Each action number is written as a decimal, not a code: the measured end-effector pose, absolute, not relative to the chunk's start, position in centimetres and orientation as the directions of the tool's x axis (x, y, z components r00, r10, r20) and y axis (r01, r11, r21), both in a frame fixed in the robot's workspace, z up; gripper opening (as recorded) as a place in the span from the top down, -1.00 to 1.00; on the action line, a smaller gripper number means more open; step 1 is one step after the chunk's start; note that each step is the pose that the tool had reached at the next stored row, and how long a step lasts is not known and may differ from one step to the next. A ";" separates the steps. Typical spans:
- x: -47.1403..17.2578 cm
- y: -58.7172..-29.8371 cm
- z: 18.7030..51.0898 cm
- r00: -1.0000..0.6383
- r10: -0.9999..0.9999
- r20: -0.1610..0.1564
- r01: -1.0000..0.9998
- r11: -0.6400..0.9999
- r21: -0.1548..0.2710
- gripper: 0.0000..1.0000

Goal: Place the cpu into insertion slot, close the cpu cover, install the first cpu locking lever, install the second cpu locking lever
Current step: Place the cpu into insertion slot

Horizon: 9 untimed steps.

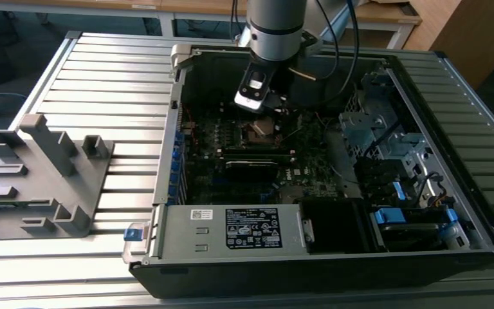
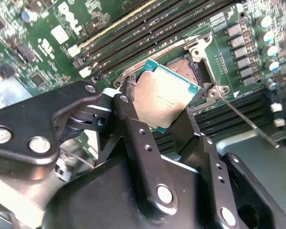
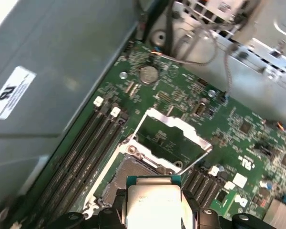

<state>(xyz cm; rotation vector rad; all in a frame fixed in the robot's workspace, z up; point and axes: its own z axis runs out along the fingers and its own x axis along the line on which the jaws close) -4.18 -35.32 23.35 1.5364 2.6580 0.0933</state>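
The cpu (image 2: pixel 164 98), a flat square chip with a dull silver top and a teal edge, is pinched by its sides in my gripper (image 2: pixel 159 109), which is shut on it. It hangs tilted just above the insertion slot (image 2: pixel 188 69), apart from it. In the first wrist view the cpu (image 3: pixel 152 202) sits between the fingers of the gripper (image 3: pixel 153 211), close over the open insertion slot (image 3: pixel 133 169). The cpu cover (image 3: pixel 181 128) stands swung up behind the slot. A thin metal locking lever (image 2: pixel 243 117) sticks out, unlatched. In the exterior view the gripper (image 1: pixel 264 111) hovers over the insertion slot (image 1: pixel 262 129).
Long black memory slots (image 2: pixel 148 28) flank the socket. The case walls (image 1: pixel 177 129), a drive cage (image 1: pixel 375 129) with loose cables and a labelled power supply (image 1: pixel 229 228) box in the board. A grey fixture (image 1: pixel 41 180) stands on the slatted table at the exterior view's left.
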 end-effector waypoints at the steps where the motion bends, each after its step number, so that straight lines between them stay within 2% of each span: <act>1: -4.2 -35.3 23.3 -0.482 0.876 -0.030 0.871 0.483 0.088 -0.08; 9: -4.2 -35.3 23.3 -0.384 0.923 -0.030 0.919 0.385 0.088 -0.08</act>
